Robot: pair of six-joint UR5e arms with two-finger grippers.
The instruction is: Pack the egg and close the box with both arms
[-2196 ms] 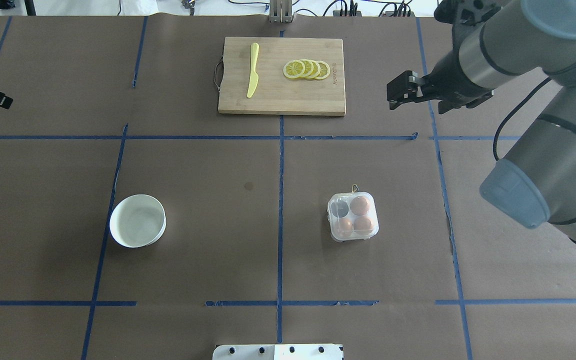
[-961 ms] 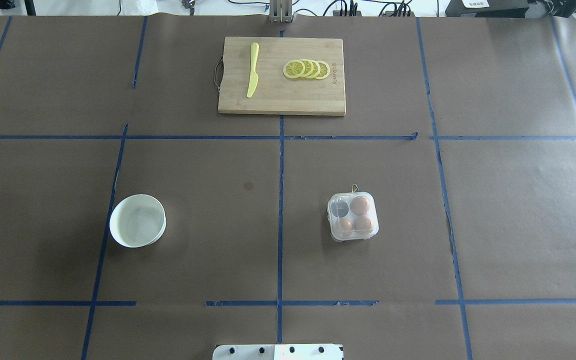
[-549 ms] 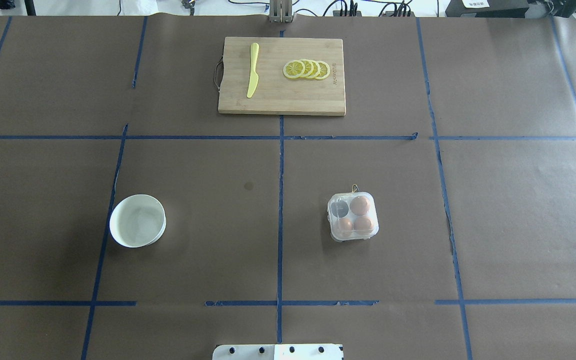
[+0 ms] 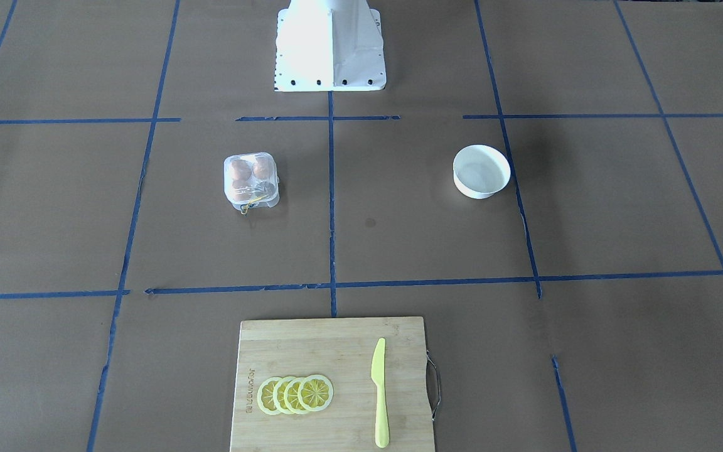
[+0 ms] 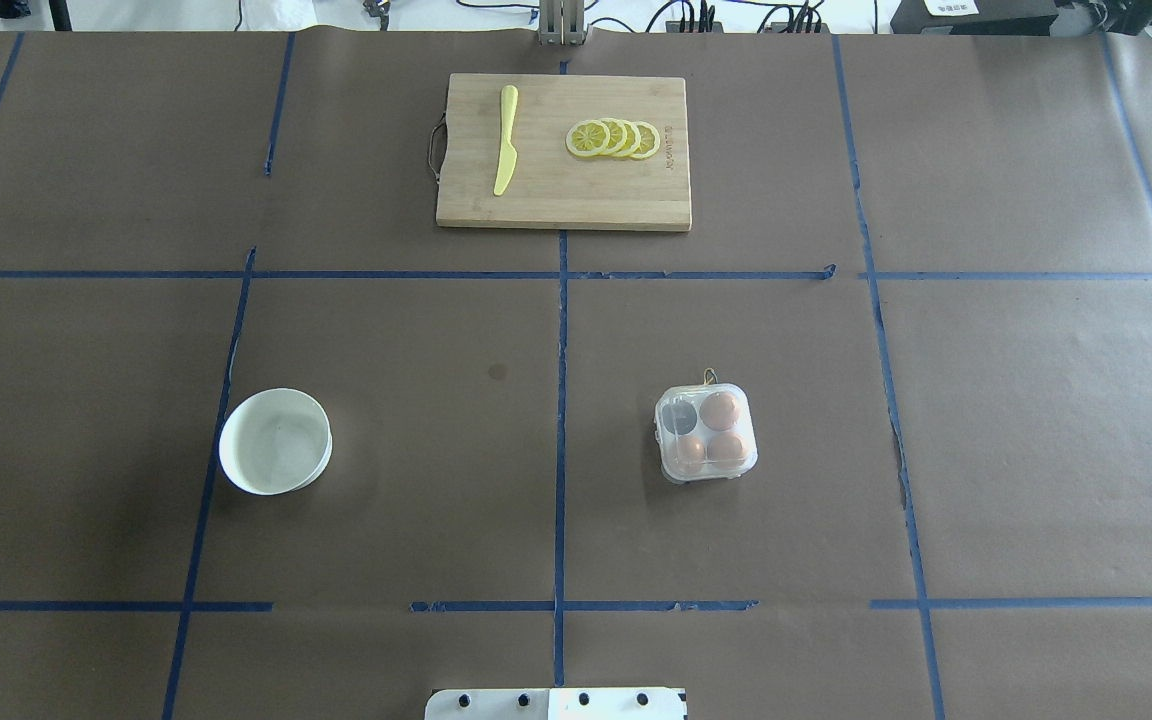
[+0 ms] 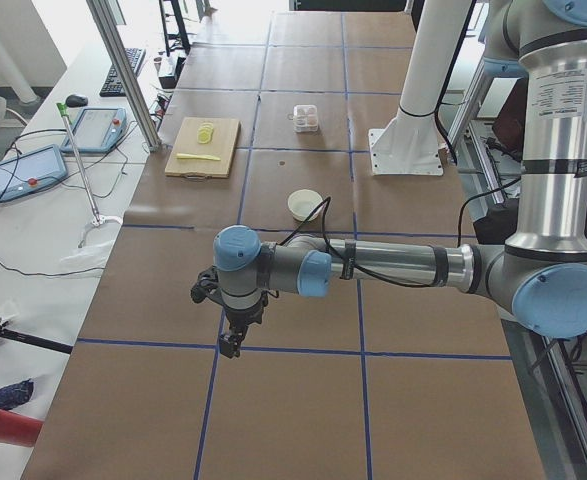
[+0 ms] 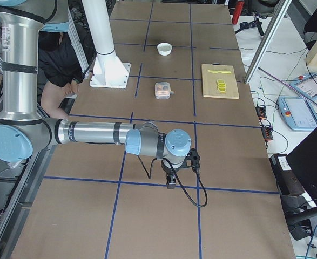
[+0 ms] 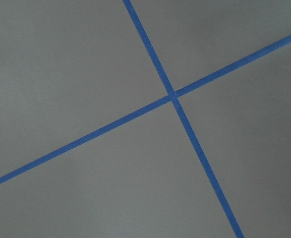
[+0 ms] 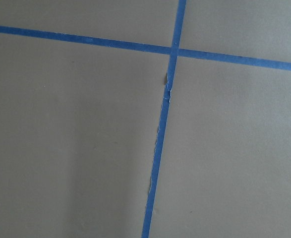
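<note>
The clear box [image 5: 706, 433] stands right of the table's middle with its lid down. It also shows in the front view [image 4: 251, 179]. Three orange-brown eggs lie inside; the nearest to the far right corner is this egg [image 5: 720, 409]. The fourth cell looks dark and empty. My left gripper [image 6: 230, 345] hangs low over the table end far from the box, seen only in the left side view; I cannot tell if it is open. My right gripper [image 7: 170, 182] hangs low over the other table end; I cannot tell its state either. Both wrist views show only brown paper and blue tape.
A wooden cutting board [image 5: 563, 200] at the far middle carries lemon slices [image 5: 614, 138] and a yellow knife [image 5: 505, 140]. A white bowl [image 5: 275, 441] sits at the left. The white pedestal base [image 4: 330, 44] stands at the robot's edge.
Both arms have left the overhead view since 2.2 s ago, swinging out to the table ends. The box, bowl and board have not moved.
</note>
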